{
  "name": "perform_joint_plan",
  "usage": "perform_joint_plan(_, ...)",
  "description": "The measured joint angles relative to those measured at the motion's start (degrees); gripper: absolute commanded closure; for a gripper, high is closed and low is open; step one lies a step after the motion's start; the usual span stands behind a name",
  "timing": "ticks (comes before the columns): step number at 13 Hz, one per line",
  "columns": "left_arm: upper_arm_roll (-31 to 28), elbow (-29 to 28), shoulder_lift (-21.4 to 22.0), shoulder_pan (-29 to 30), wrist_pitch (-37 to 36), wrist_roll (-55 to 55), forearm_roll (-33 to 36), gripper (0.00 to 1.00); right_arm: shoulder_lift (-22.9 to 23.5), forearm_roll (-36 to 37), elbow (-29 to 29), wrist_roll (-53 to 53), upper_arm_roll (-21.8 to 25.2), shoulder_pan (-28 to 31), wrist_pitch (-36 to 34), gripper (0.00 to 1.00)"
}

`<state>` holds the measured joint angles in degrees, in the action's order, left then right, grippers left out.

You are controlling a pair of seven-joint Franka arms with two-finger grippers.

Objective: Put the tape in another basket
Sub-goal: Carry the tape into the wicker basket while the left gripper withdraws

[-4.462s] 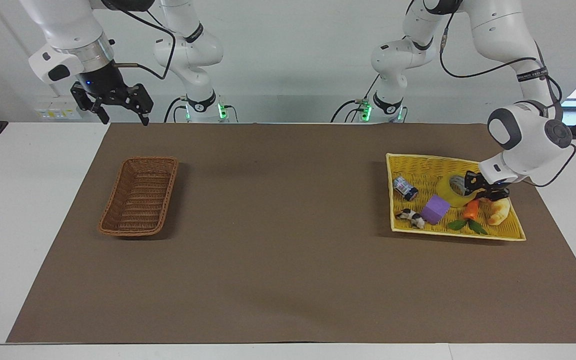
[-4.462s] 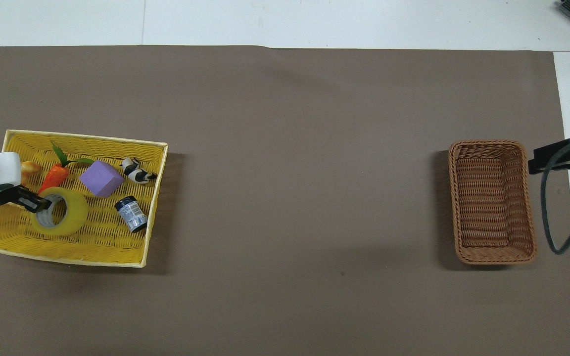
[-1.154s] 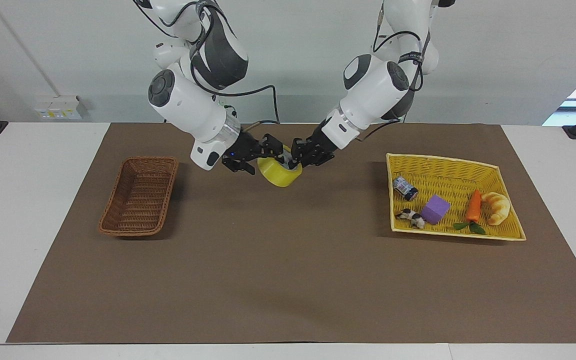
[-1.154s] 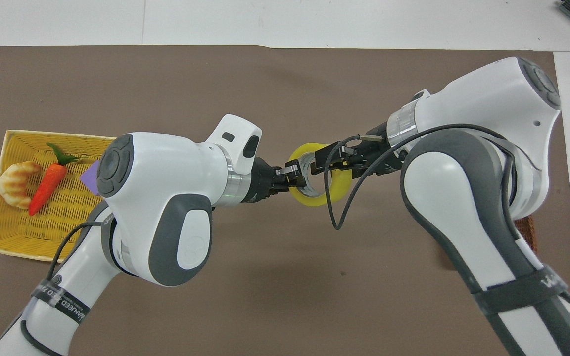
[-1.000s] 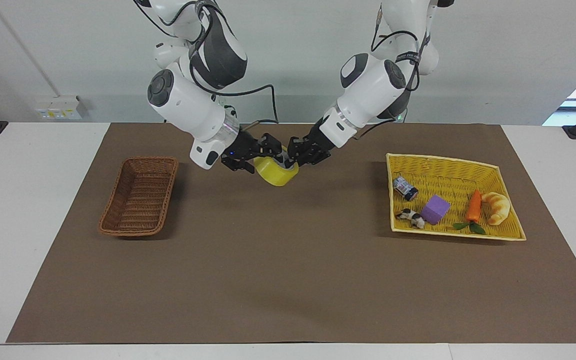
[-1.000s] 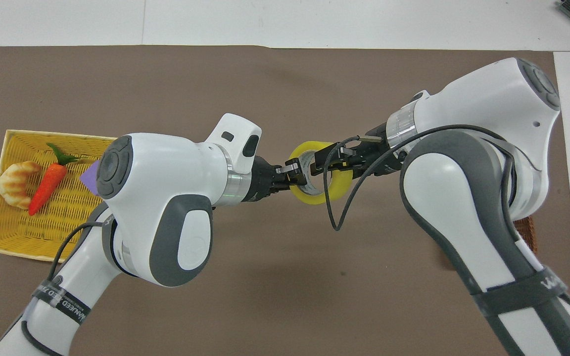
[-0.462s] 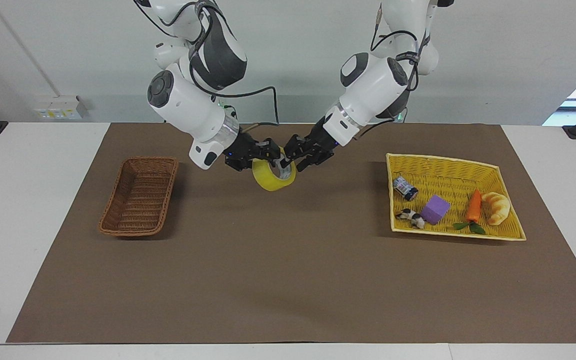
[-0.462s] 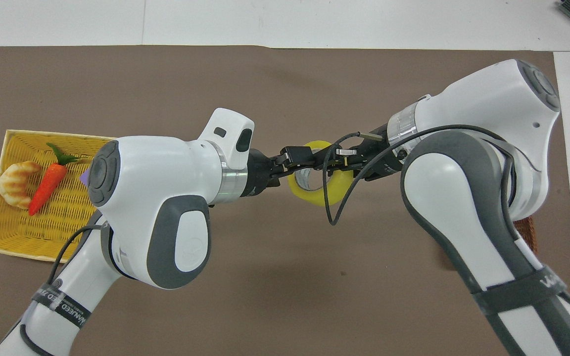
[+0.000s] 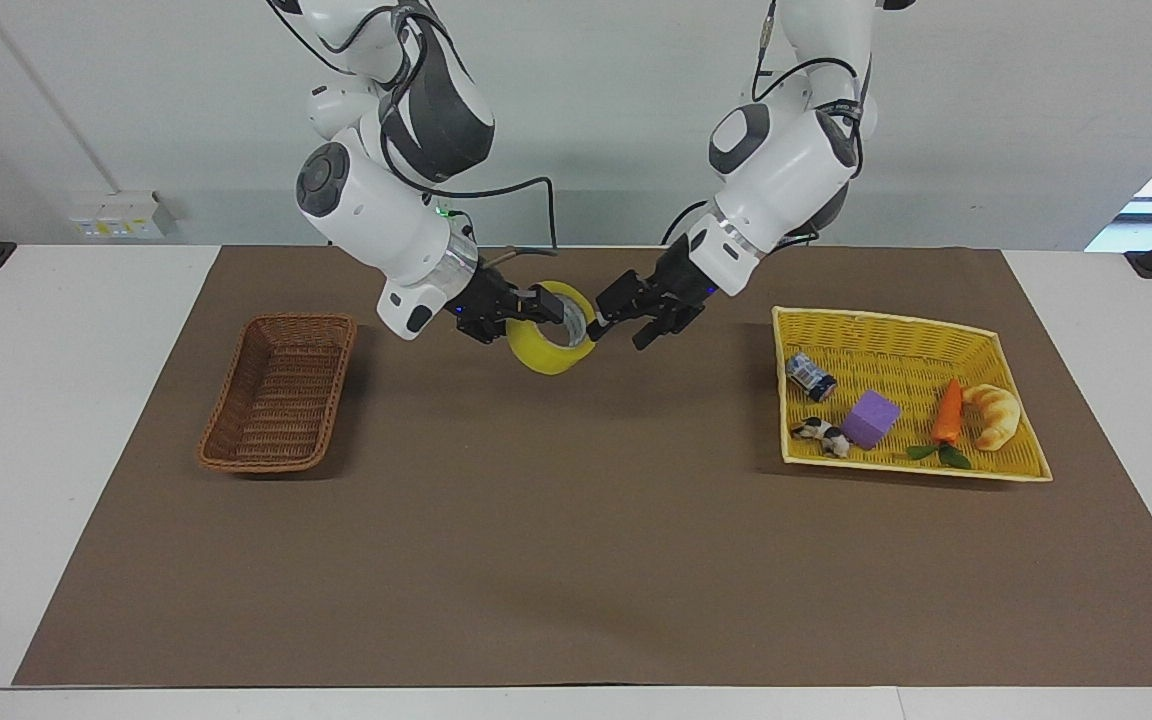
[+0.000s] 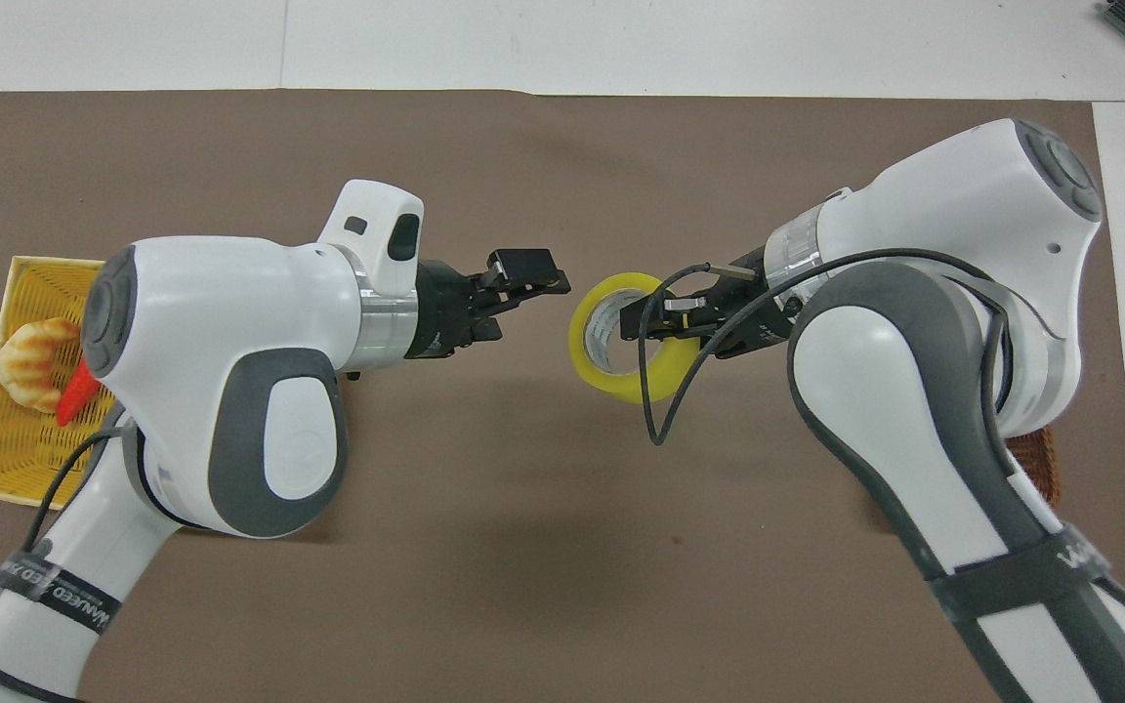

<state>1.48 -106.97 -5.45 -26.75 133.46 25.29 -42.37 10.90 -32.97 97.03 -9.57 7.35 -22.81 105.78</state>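
At the middle left of the facing view the narrow brown woven wicker basket [image 9: 279,393] rests on the brown mat of the bench [image 9: 576,560] with nothing in it, toward the right arm's end. Up and rightward, just left of centre, the right pincer [image 9: 548,306] is pinched on the wall of the thick yellow translucent tape roll with the white core [image 9: 551,343], one finger through the hole, so the roll hangs in the air over the middle of the mat, tilted. Right of it the left pincer [image 9: 619,318] is spread wide and just clear of the roll, no contact showing. At the middle right the wide bright yellow woven basket [image 9: 1016,465] carries a purple foam cube [image 9: 870,418], an orange toy carrot [image 9: 946,413], a croissant [image 9: 996,414], a small can [image 9: 810,376] and a little black-and-white figure [image 9: 821,432]. The handover looks complete, and the step in hand is the carry. To do it well, the right arm should probably hold the roll level and high enough to pass the wicker rim, centre it over the narrow opening, lower it close to the weave, and only then let go, since a one-sided pinch could let the roll swing or roll out.
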Motion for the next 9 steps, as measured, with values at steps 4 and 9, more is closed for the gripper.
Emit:
perform_joint_plan(4,-0.28,0.96,1.21,8.55,-8.58,-0.36,7.91,0.00,0.00,6.28,0.53,0.80,0.28,2.88,0.00,1.00)
perform_joint_plan(9,-0.54,4.70,1.87,17.99,-22.51,-5.98,25.28,0.00,0.06,10.97,4.03,14.64,0.69,14.95,-0.03,1.00)
